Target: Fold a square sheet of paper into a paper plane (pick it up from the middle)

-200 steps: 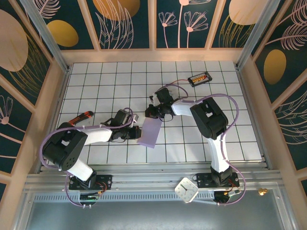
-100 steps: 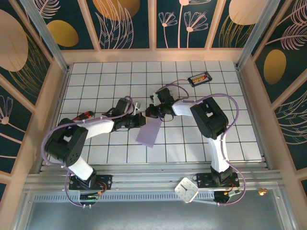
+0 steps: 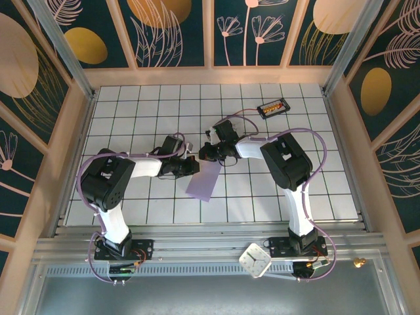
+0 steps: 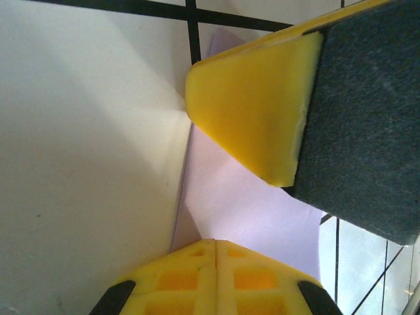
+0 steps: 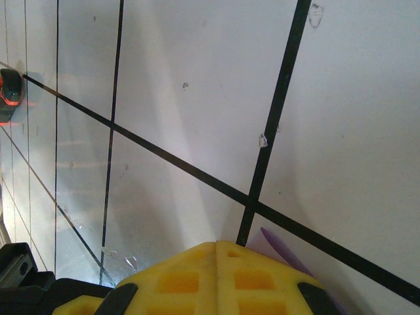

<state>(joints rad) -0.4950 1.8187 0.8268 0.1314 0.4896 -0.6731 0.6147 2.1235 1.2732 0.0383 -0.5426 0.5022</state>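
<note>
The square sheet of paper (image 3: 204,182) had its upper end hidden beneath the left gripper (image 3: 195,165) and right gripper (image 3: 204,154); any grip was indiscernible.

a white clock (image 3: 254,260) lies on the near metal rail (image 3: 197,248), a black-and-orange box (image 3: 272,107) on the tiled table (image 3: 138,105).

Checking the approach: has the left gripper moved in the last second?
Yes. The left gripper moved away from the near rail, up to the far edge of the purple paper.
</note>
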